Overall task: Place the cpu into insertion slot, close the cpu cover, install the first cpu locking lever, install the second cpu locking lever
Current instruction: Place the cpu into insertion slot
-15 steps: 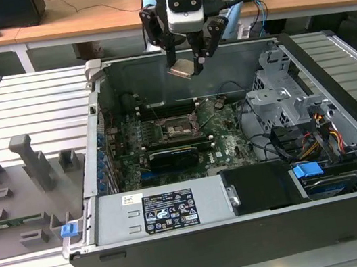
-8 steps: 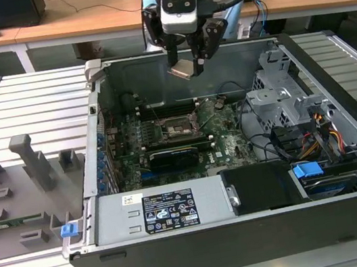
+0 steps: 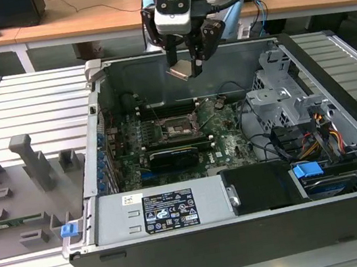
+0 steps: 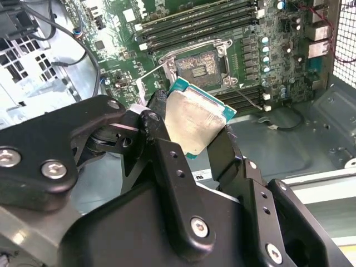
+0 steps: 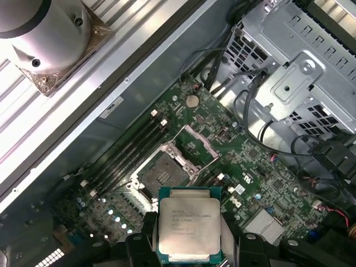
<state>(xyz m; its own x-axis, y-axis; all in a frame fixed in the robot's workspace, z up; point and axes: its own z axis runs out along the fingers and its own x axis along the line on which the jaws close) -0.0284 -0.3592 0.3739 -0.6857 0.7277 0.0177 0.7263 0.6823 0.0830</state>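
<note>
The gripper [image 3: 185, 64] was closed on the cpu [image 3: 181, 72], its black fingers [image 4: 167, 147] clamped against two opposite edges of the chip. The cpu's silvery top faced both wrist cameras, and the chip was slightly tilted in the exterior view. It hung in the air, clear of every part, over the open computer case [image 3: 218, 250]. Beneath the gripper, well apart from the chip, the insertion slot [image 5: 161, 172] lay uncovered on the green circuit board [image 5: 261, 183] — contact field exposed. The cpu cover [image 5: 199, 146] stood swung up at one edge of the slot. Farther out from the gripper, a grey metal drive cage [image 3: 281, 89] stood beside the board.
</note>
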